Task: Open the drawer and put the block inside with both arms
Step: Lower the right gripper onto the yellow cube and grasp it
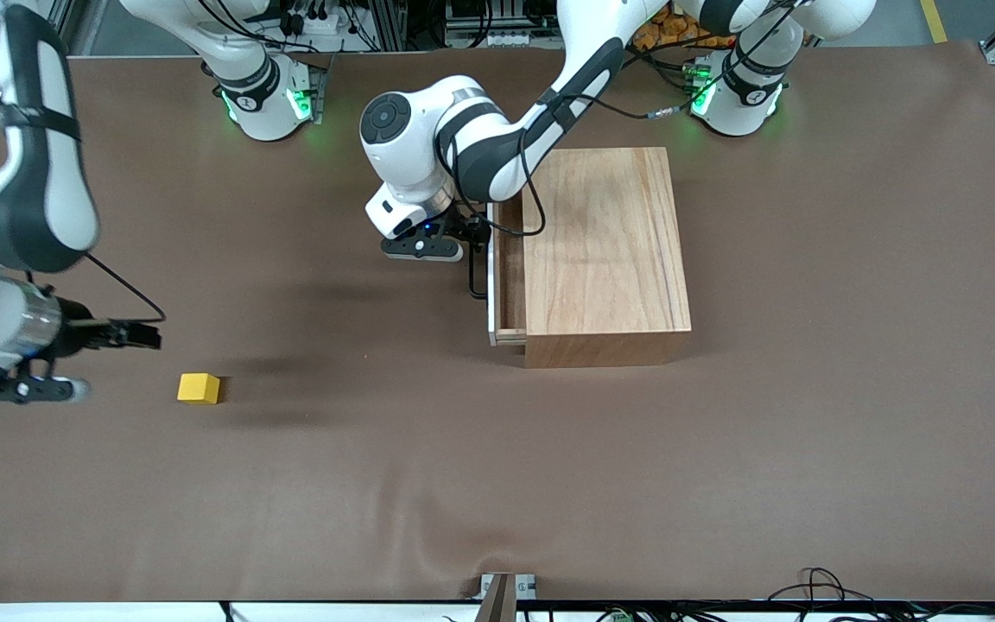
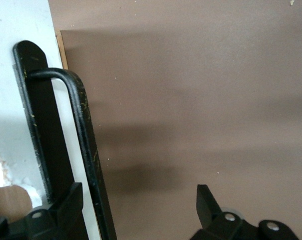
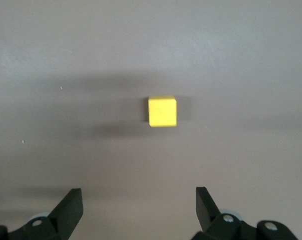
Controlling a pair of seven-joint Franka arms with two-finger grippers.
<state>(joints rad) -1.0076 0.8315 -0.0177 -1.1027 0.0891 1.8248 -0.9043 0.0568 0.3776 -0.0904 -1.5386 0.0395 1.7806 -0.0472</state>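
The wooden box (image 1: 605, 246) stands mid-table. Its drawer (image 1: 510, 285) is pulled out a little, pale front panel (image 2: 10, 95) facing the right arm's end. My left gripper (image 1: 468, 233) is open at the thin black wire handle (image 1: 478, 275). In the left wrist view the handle (image 2: 85, 145) runs between the fingers of the left gripper (image 2: 139, 207), close to one finger (image 2: 69, 205). The yellow block (image 1: 199, 388) lies on the cloth toward the right arm's end. My right gripper (image 1: 136, 333) is open and empty in the air beside it. In the right wrist view the block (image 3: 162, 111) lies ahead of the right gripper (image 3: 139, 200).
A brown cloth (image 1: 722, 449) covers the whole table, with a wrinkle near the front edge. A metal clamp (image 1: 506, 592) sits at the middle of that edge. Cables lie along the table's edges.
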